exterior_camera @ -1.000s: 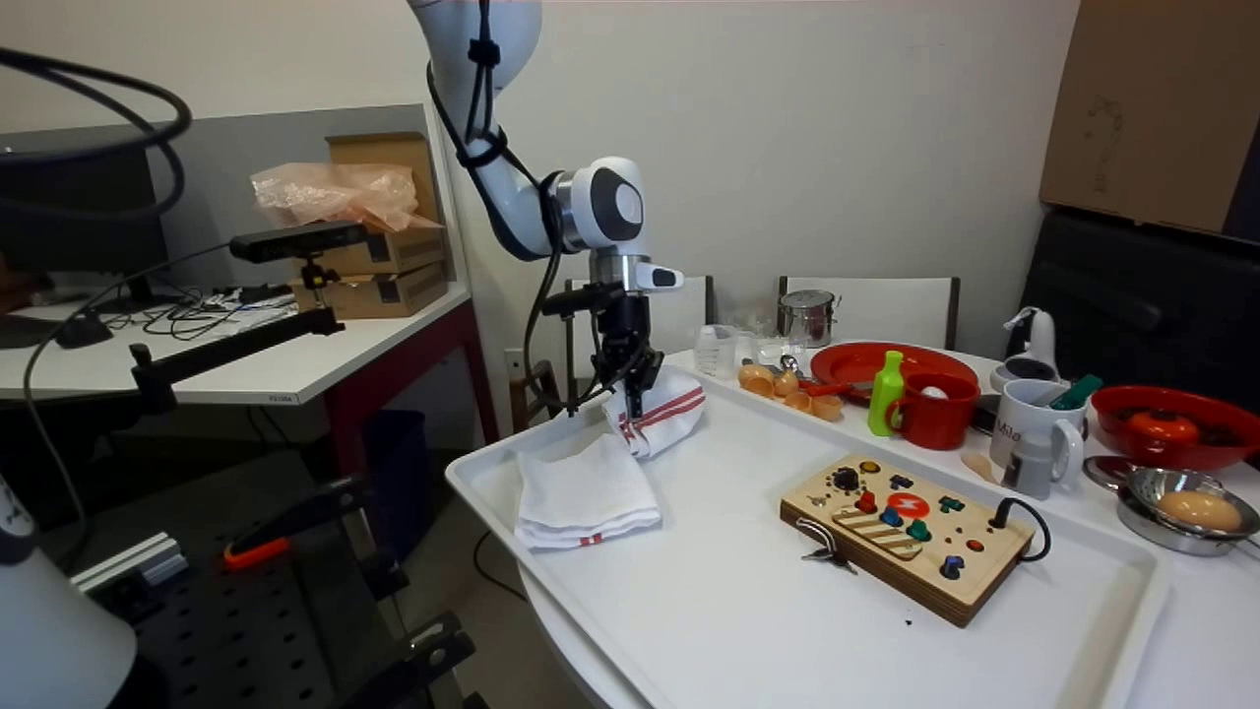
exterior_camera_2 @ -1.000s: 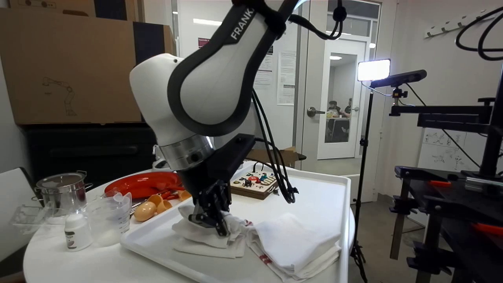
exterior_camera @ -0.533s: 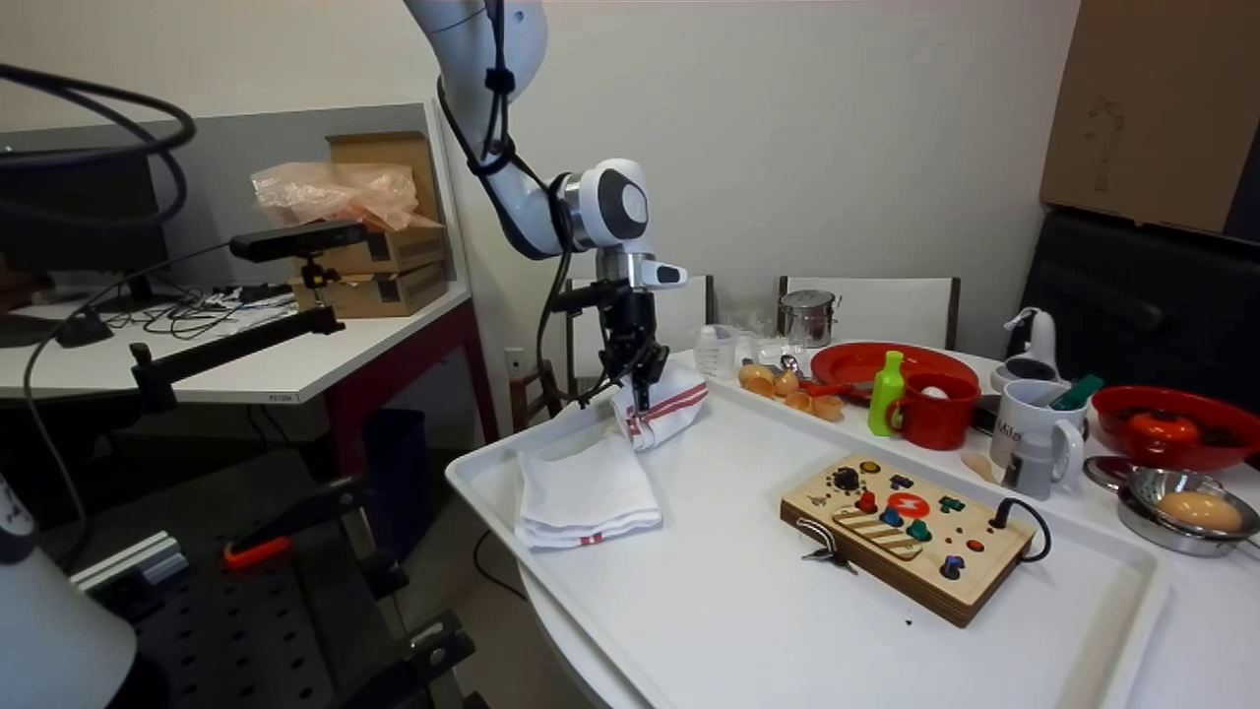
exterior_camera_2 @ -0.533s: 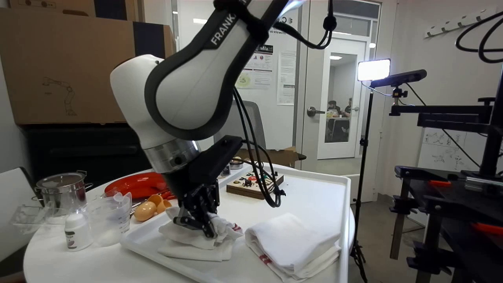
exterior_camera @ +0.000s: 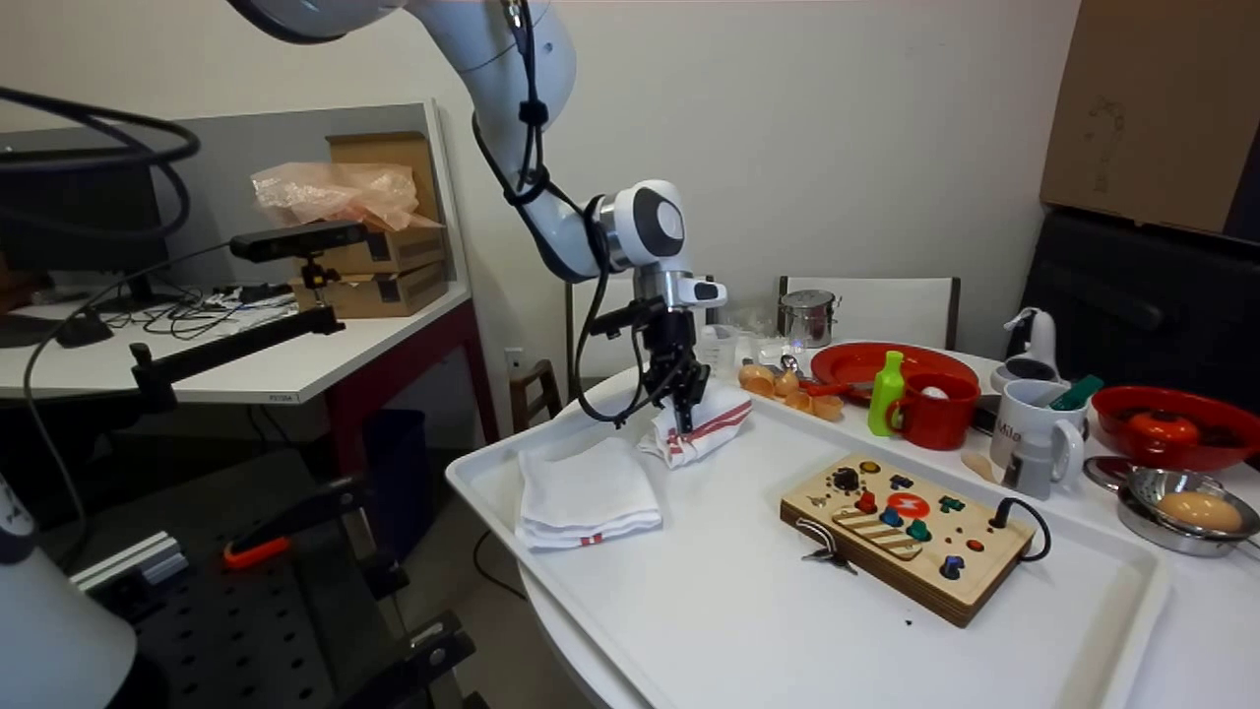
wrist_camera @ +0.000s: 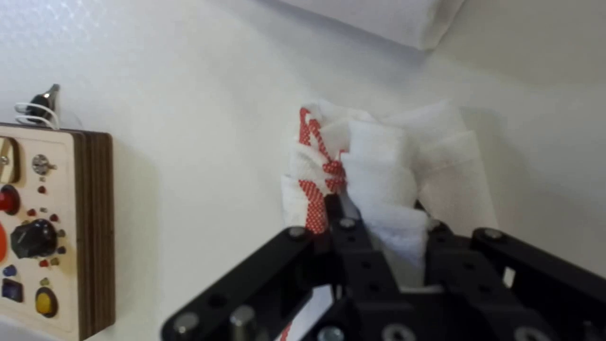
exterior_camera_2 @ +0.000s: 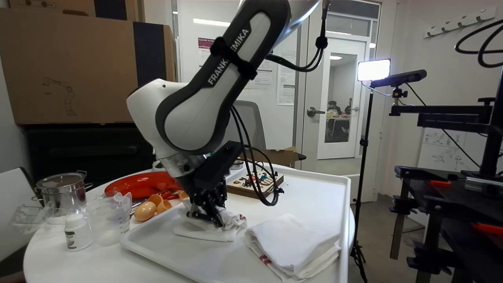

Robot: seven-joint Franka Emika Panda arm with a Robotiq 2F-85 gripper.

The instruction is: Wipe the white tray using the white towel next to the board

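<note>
Apparently the Wiping Step

We see the gripper (wrist_camera: 378,206) closed on a bunched fold of the red-striped white towel (wrist_camera: 381,173), which rests on the white tray (exterior_camera: 728,571), near a folded towel (exterior_camera: 591,487) and well apart from the wooden board (exterior_camera: 906,540). We judge wiping to be in hand; how much is done, we cannot tell. Next, we would grip firmly, press lightly and sweep across the tray without catching either neighbour.
</note>
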